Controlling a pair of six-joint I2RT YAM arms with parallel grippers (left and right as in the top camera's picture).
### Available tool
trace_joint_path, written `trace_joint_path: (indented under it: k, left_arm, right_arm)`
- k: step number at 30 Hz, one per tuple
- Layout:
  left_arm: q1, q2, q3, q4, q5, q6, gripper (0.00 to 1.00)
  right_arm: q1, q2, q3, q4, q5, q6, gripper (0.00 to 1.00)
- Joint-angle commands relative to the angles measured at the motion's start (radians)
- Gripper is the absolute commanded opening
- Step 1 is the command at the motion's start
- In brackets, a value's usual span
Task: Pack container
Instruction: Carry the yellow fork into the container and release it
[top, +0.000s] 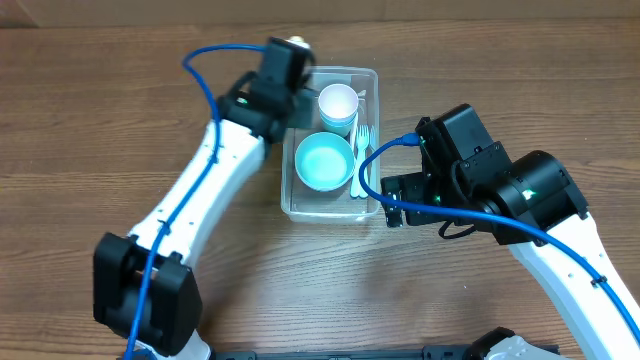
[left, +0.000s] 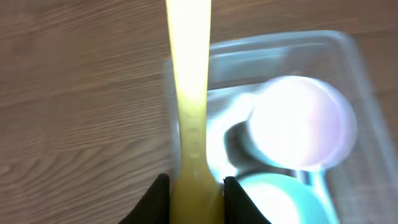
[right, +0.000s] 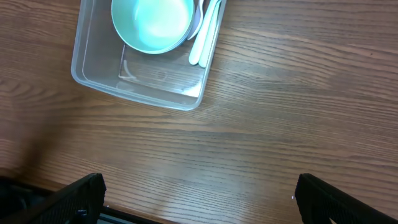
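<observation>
When reading from the near edge outward, met the right gripper (right: 199, 186) first, hanging over the wooden table (top: 100, 120) just beside the right near corner of the container (top: 315, 207), fingers (right: 81, 196) spread wide apart with nothing between them. Found the container, a clear rectangular bin, standing flat on the wood around the middle of the table, between the two grippers. Counted inside it a light-blue bowl (top: 324, 162) about the middle, white plastic cutlery (top: 360, 165) lying along the right wall, and a white cup (top: 338, 103) nested in a blue one at the far end. Farthest out, spotted the left gripper (left: 196, 183) over the far left corner, clamped on the handle of a yellow utensil (left: 189, 93). Could not make out the utensil's working end, cut off by the top of the left wrist view, nor whether the handle touched the rim.
</observation>
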Motion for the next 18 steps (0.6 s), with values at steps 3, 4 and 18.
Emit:
trace_joint_path:
  k: [3,4,18]
  left_arm:
    - [-0.147,-0.019,0.021,0.003,-0.006,-0.117,0.04]
    - [-0.161,-0.019,0.020,0.003,-0.006,-0.134,0.04]
    - [-0.196,0.161,0.019,0.039,0.251,-0.296,0.04]
  right_arm:
    - [0.002,-0.010,-0.001,0.005,0.002,-0.004,1.00]
    - [0.002,-0.010,-0.001,0.005,0.002,-0.004,1.00]
    - [0.002,-0.010,-0.001,0.005,0.002,-0.004,1.00]
